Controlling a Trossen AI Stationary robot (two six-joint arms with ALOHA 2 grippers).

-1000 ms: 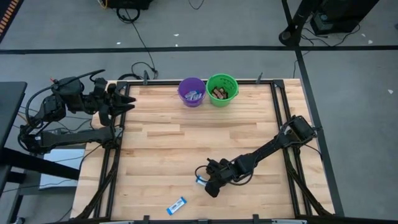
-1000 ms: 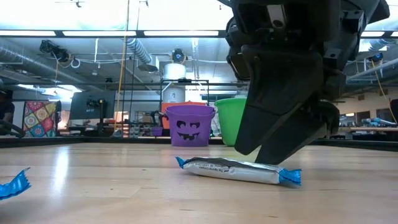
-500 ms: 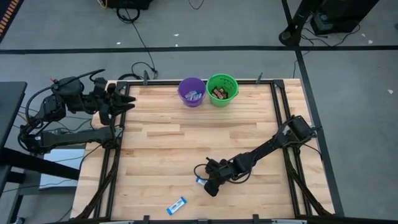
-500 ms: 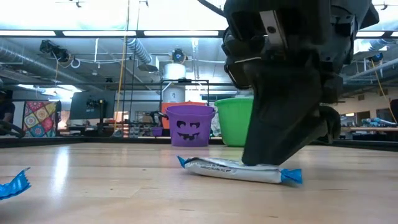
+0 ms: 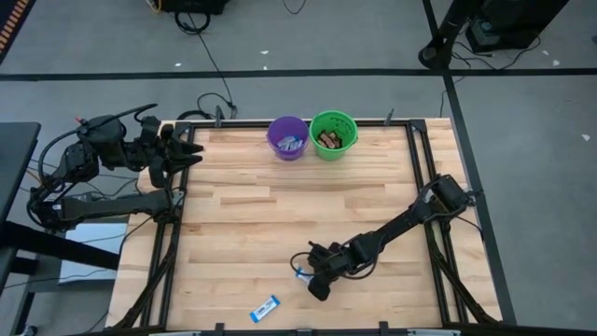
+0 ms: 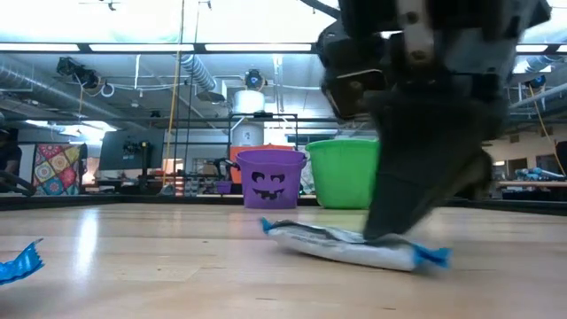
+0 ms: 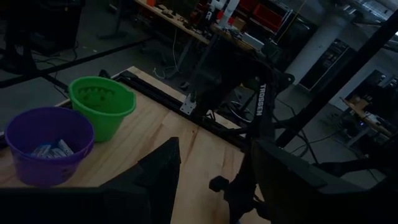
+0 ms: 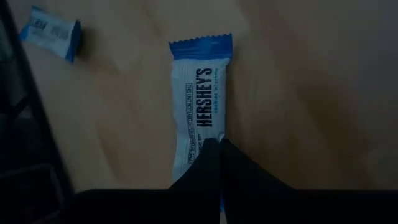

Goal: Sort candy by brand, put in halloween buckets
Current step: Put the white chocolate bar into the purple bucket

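Fingers (image 8: 219,163) of right gripper (image 5: 318,283) closed on blue-and-white candy (image 8: 200,102), table (image 5: 233,233)

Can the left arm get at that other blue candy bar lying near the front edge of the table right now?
Probably, though it's a stretch. The left gripper waits open at the far left corner, and bare table lies between it and the blue candy bar. The right gripper works off to one side.

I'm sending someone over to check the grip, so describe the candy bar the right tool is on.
On the wooden table, look near the front edge, far from the two buckets. The right tool is shut on a blue-and-white Hershey's bar; the other loose bar lies alone, untouched.
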